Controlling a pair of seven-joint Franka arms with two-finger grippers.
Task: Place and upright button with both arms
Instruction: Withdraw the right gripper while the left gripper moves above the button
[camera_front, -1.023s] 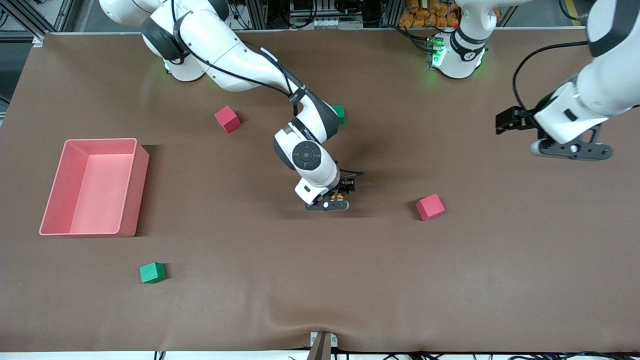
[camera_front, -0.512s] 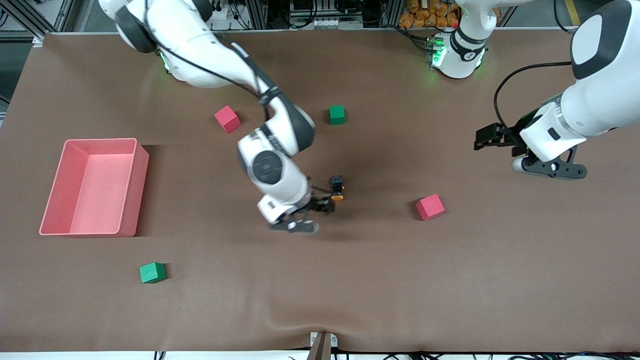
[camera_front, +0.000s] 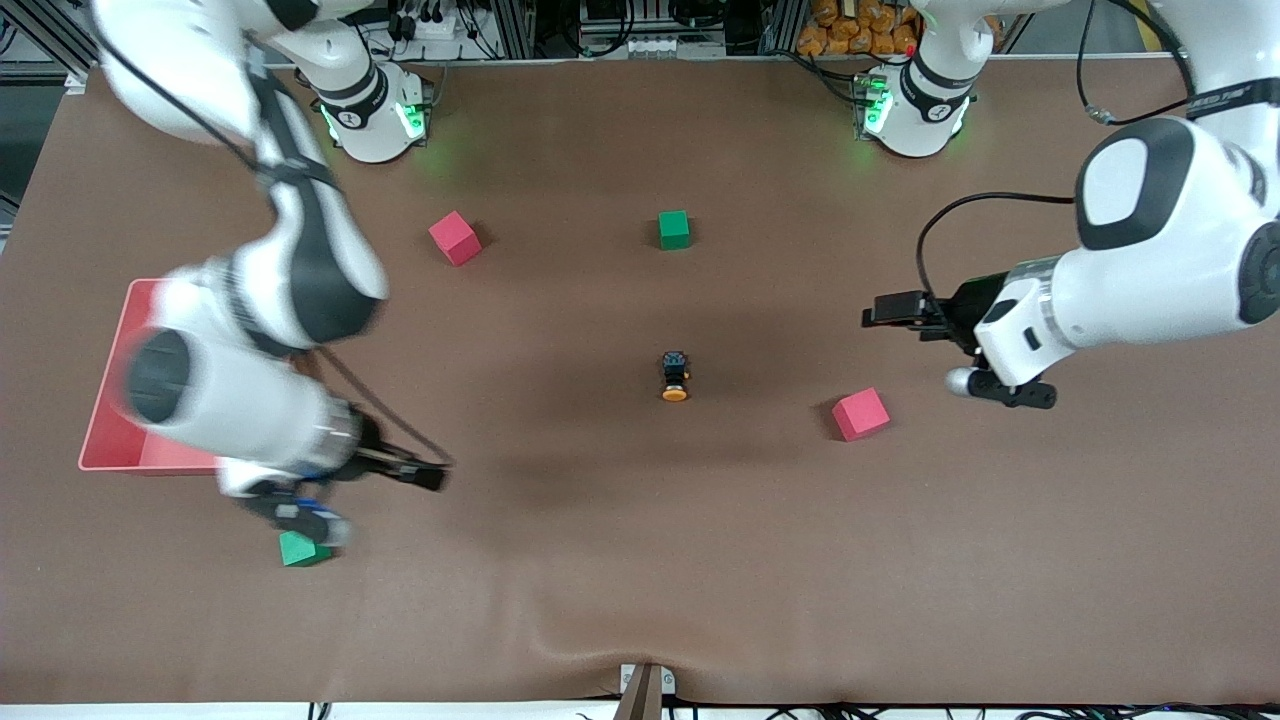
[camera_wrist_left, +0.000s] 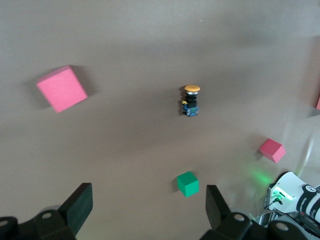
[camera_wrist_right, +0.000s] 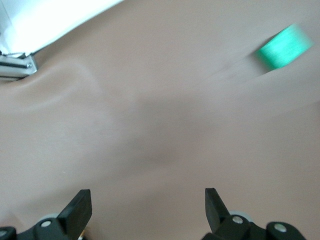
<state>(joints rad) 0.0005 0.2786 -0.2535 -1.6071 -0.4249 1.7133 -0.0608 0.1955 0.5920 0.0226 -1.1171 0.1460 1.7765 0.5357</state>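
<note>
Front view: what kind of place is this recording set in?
Most likely a robotics lab bench: two white Franka arms bolted to a brown-covered table, aluminium framing and cabling along its edge, and test props such as foam cubes and a push-button.

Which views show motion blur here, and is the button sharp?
Front view: right arm smeared, right gripper blurred; button crisp. Right wrist view: green cube streaked. Left wrist view: sharp, button clear, left gripper open.
</note>
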